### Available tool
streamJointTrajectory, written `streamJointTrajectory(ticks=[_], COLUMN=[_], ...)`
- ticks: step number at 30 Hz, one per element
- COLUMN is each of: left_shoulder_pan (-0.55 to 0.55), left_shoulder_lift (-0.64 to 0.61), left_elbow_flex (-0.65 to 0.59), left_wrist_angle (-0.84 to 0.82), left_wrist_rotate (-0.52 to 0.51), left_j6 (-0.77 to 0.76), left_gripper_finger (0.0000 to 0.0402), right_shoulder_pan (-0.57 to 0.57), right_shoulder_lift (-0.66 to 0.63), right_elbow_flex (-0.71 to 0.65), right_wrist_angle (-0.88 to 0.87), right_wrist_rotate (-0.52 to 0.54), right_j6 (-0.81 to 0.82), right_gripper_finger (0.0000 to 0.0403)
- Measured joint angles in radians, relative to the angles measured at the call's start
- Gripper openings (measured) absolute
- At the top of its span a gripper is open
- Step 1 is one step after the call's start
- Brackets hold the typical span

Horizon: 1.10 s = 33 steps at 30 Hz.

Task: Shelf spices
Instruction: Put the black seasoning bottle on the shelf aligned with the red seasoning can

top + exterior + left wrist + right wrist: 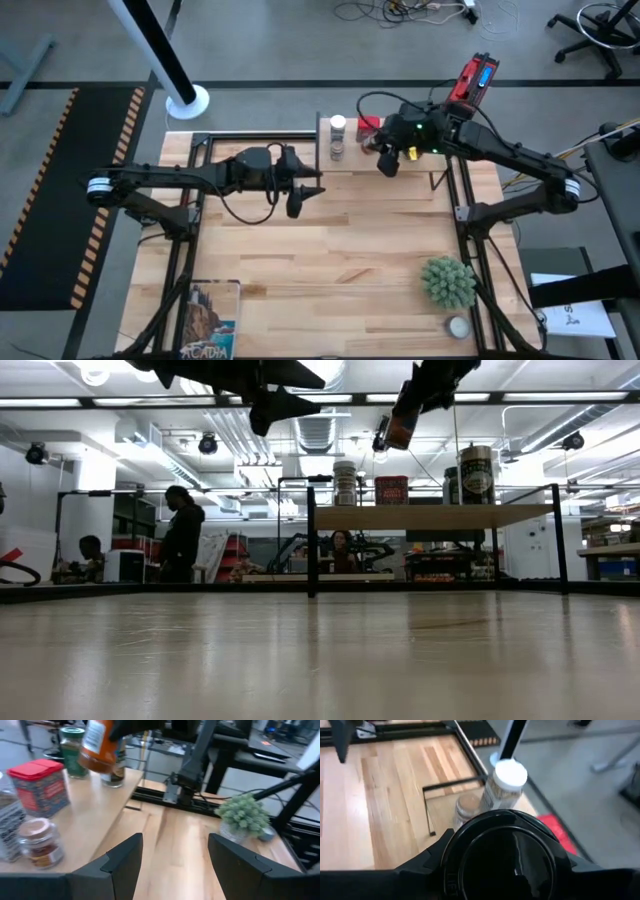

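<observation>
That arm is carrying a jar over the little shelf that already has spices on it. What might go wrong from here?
1. The right end effector holds an orange jar tilted above the shelf; set down like that, it could topple.
2. The red tin and other jars stand close by, so lowering it may knock one over.
3. The open left end effector hovers near the shelf and could get in the way.

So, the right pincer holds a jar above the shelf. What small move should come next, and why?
Probably lower the right pincer straight down and set its orange jar on the shelf. The jar hangs tilted in the air above the board, and bare wood shows between the red tin and the jars at the far end. The left pincer waits open nearby.
</observation>
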Motion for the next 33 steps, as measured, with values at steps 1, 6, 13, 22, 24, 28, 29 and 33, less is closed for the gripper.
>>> streamJointTrajectory(ticks=[1,6,13,22,24,28,29,33], left_shoulder_pan=[0.0,0.0,0.0,0.0,0.0,0.0,0.0,0.0], left_shoulder_lift=[0.0,0.0,-0.001,-0.013,-0.025,-0.053,-0.06,-0.078], left_elbow_flex=[0.0,0.0,0.0,0.0,0.0,0.0,0.0,-0.001], left_wrist_angle=[0.0,0.0,-0.007,-0.026,-0.036,-0.073,-0.079,-0.09], left_wrist_rotate=[-0.013,-0.037,-0.037,-0.037,-0.037,-0.037,-0.037,-0.037], left_j6=[-0.003,-0.006,-0.005,-0.005,-0.005,0.01,0.011,0.017], left_gripper_finger=[0.0215,0.0211,0.0209,0.0211,0.0212,0.021,0.0209,0.0206], right_shoulder_pan=[0.0,0.0,0.001,0.0,0.001,0.0,0.0,0.0], right_shoulder_lift=[0.012,0.091,0.204,0.365,0.382,0.382,0.378,0.375], right_elbow_flex=[0.0,0.0,0.097,0.304,0.314,0.308,0.306,0.304], right_wrist_angle=[-0.007,-0.047,-0.15,-0.349,-0.362,-0.372,-0.374,-0.375], right_wrist_rotate=[0.002,0.022,0.075,0.158,0.158,0.158,0.158,0.16], right_j6=[0.022,0.084,0.144,0.209,0.201,0.202,0.204,0.219], right_gripper_finger=[0.0176,0.0184,0.0178,0.0181,0.0178,0.018,0.0181,0.0182])
